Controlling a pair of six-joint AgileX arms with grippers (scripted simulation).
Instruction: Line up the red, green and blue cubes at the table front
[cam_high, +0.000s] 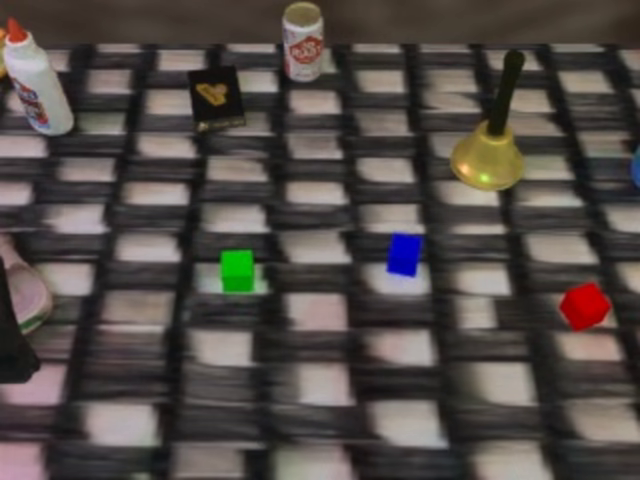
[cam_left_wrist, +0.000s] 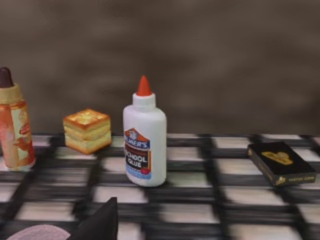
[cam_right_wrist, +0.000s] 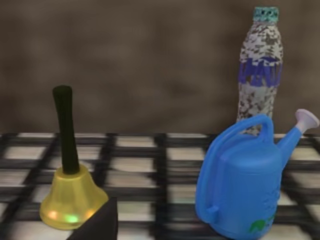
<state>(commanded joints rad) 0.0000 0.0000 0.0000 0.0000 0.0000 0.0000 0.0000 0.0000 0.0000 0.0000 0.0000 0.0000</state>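
On the table (cam_high: 330, 385), the green cube (cam_high: 237, 270) lies at 9 o'clock of the blue cube (cam_high: 404, 254); the red cube (cam_high: 584, 305) at 4 o'clock. The left arm (cam_high: 15, 330) is at the left edge, well apart from them; whether its pincer is open or closed cannot be seen.

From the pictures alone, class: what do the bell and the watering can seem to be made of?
Bell: looks like polished brass, since its golden body carries glossy highlights; the handle is dull black, perhaps wood or plastic. Watering can: probably moulded plastic, an even blue with a soft sheen.
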